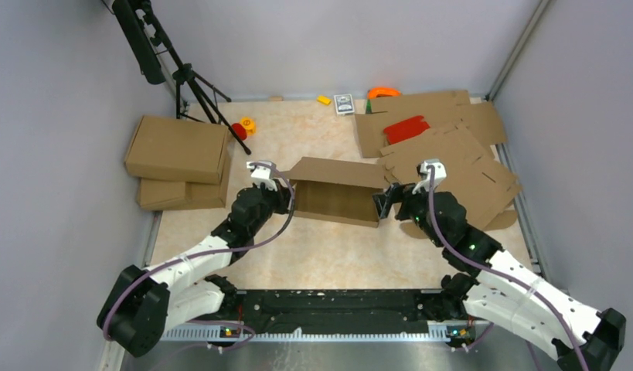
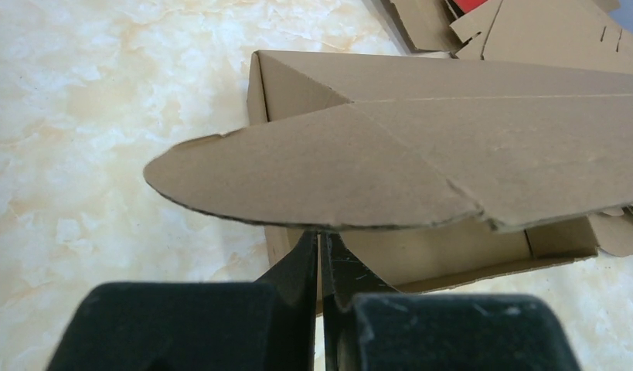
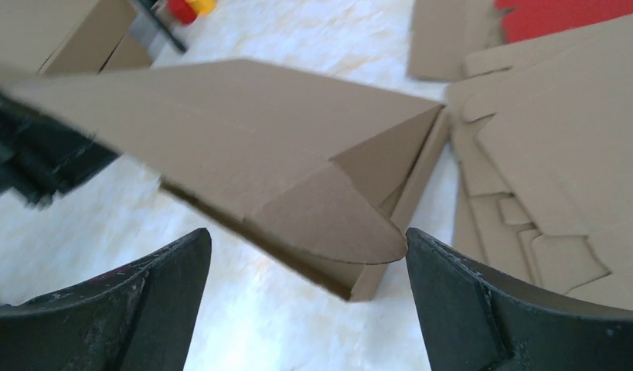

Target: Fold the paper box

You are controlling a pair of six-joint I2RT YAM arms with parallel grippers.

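The paper box [image 1: 336, 193] lies in the middle of the table, its tray formed and its lid flap raised at a slant over it. My left gripper [image 1: 286, 188] is shut at the box's left end. In the left wrist view its fingertips [image 2: 321, 236] meet the lower edge of the lid's rounded ear flap [image 2: 313, 182], and nothing shows pinched between them. My right gripper [image 1: 381, 202] is open at the box's right end. In the right wrist view the lid's other rounded ear [image 3: 328, 220] hangs between its spread fingers [image 3: 307, 232], close to the right one.
Two folded boxes [image 1: 178, 151] are stacked at the left. Flat cut cardboard sheets [image 1: 452, 154] with a red sheet [image 1: 406, 127] on them are heaped at the back right. A tripod [image 1: 193, 85] stands at the back left, with small toys [image 1: 243, 126] near its foot.
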